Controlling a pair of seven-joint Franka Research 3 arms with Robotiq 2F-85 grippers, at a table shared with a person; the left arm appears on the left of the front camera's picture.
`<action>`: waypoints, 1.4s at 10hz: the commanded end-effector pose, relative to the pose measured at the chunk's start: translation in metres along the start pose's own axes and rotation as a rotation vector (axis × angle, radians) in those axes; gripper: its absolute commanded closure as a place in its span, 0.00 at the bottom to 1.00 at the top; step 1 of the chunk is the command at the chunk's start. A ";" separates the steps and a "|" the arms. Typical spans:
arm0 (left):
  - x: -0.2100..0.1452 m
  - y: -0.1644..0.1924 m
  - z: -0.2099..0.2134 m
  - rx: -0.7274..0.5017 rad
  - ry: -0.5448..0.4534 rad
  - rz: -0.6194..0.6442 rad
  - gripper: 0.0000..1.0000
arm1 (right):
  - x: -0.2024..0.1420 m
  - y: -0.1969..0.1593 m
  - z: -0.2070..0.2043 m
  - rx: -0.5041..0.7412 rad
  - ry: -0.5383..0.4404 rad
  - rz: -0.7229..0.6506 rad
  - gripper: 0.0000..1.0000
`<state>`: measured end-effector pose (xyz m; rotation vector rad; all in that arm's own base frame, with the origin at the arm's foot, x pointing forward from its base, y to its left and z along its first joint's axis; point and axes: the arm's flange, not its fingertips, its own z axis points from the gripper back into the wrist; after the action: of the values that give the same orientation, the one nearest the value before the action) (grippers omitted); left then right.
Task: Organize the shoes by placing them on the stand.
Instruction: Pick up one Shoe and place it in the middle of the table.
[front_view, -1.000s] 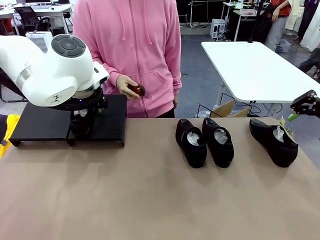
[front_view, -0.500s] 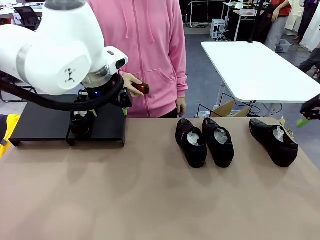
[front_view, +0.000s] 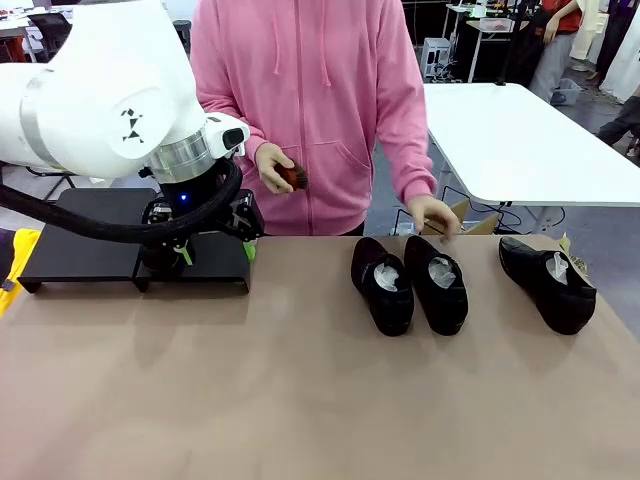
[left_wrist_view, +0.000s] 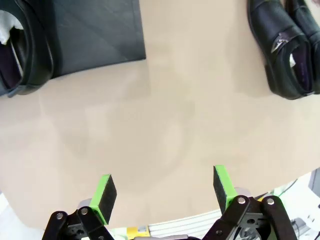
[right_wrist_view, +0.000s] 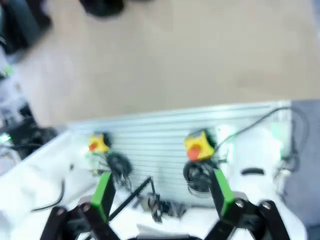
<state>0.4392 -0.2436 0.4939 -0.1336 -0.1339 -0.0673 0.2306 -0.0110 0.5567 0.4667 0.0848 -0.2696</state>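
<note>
My left hand (left_wrist_view: 162, 176) spread, empty, just beside the stand (front_view: 85, 250). I should straddle the nearest shoe (front_view: 384, 287) across its sides.

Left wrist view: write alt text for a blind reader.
Open, empty green-padded jaws hang above a tan tabletop. At upper left one glossy black leather shoe sits on the flat matte-black stand; two more shoes lie at upper right.

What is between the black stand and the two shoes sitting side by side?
Nothing, just bare brown table. The front view shows that stretch from the stand to the nearest shoe empty, and the left wrist view shows the same.
</note>
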 end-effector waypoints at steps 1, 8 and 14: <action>0.001 0.006 0.002 -0.018 0.025 -0.013 0.00 | -0.003 0.001 0.007 -0.023 0.079 0.040 0.00; 0.001 0.004 -0.002 0.002 0.009 0.005 0.00 | -0.010 0.000 0.004 -0.030 0.106 0.022 0.00; 0.001 0.004 -0.002 0.002 0.009 0.005 0.00 | 0.013 0.017 -0.003 -0.163 0.146 0.186 0.00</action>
<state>0.4406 -0.2416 0.4911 -0.1283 -0.1254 -0.0634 0.2293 0.0008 0.5575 0.3972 0.1997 -0.1552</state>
